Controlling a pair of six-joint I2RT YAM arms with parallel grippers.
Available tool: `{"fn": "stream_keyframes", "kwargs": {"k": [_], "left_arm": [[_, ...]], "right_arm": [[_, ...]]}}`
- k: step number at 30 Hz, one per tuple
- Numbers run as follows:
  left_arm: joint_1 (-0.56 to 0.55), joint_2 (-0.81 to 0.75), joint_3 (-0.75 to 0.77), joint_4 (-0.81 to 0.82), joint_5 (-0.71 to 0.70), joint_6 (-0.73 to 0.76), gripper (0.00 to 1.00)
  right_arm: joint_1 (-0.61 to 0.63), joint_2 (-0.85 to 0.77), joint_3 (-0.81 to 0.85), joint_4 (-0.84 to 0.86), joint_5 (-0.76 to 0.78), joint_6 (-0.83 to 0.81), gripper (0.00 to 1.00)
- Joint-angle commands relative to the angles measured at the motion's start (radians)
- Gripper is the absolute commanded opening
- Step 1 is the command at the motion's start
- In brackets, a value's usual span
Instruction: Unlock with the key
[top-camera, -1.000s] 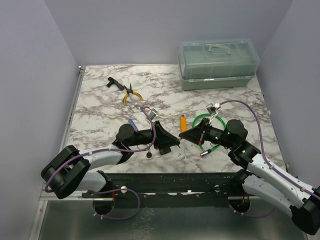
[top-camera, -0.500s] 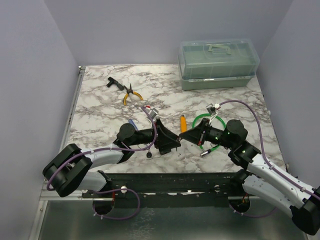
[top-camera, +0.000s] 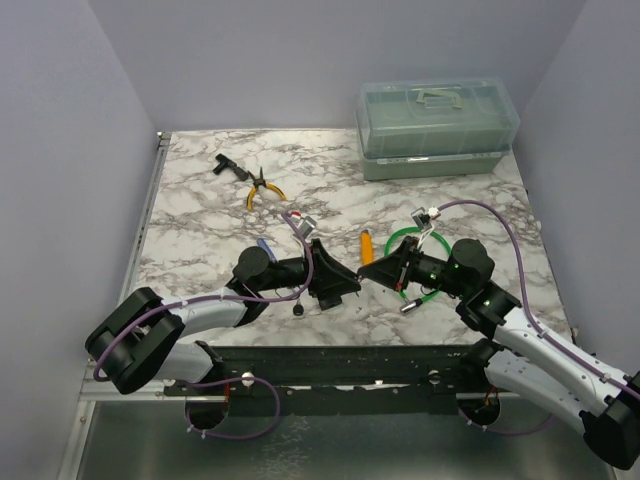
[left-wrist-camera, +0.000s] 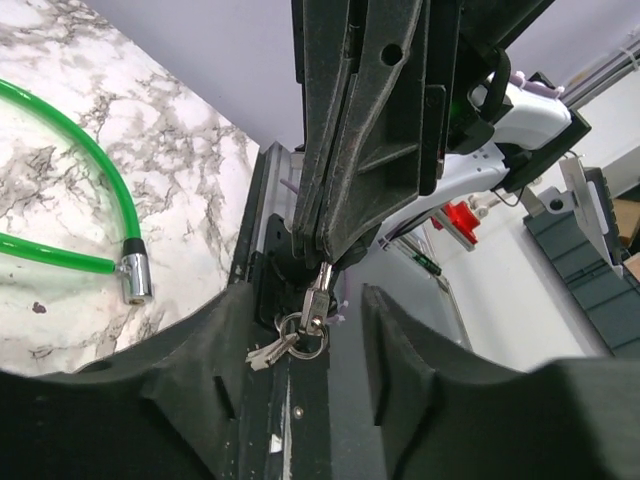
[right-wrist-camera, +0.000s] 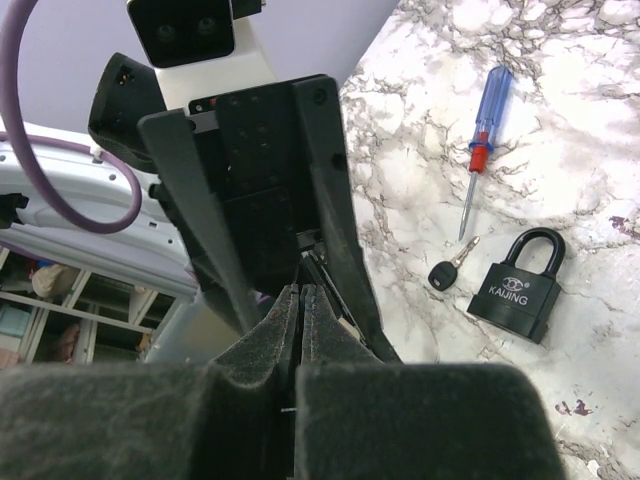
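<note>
The key (left-wrist-camera: 319, 297) hangs in the air over the near middle of the table, in the lower end of a small silver padlock pinched by the right gripper (left-wrist-camera: 322, 255), whose jaws are pressed together on it. A ring (left-wrist-camera: 300, 337) with a second small key (left-wrist-camera: 268, 352) dangles below. The left gripper (left-wrist-camera: 312, 320) is spread, one finger on either side of the key and apart from it. In the right wrist view the closed fingers hide the key, and from above it is too small to make out. The black padlock (right-wrist-camera: 520, 290) lies on the marble.
</note>
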Motion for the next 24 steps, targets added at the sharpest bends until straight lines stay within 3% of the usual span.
{"fn": "stream_keyframes", "kwargs": {"k": [1,3,6,16,19,24], "left_arm": [[0.01,-0.007,0.001,0.045,0.02,0.003,0.6],[0.017,-0.018,-0.006,0.045,0.012,0.001,0.61],[0.024,-0.027,-0.015,0.045,0.006,0.004,0.54],[0.032,-0.02,-0.017,0.046,0.006,-0.006,0.19],[0.031,-0.01,-0.015,0.051,0.009,-0.012,0.01],[0.032,-0.01,-0.016,0.066,0.003,-0.024,0.0]], "right_arm": [[0.007,0.0,0.005,0.005,-0.016,-0.006,0.0],[0.007,-0.002,0.003,0.001,-0.015,-0.006,0.0],[0.007,-0.006,0.003,-0.001,-0.011,-0.006,0.0],[0.007,-0.004,0.0,0.004,-0.01,-0.005,0.0],[0.007,0.002,0.002,0.014,-0.009,-0.002,0.0],[0.007,0.013,0.001,0.022,-0.001,0.001,0.0]]}}
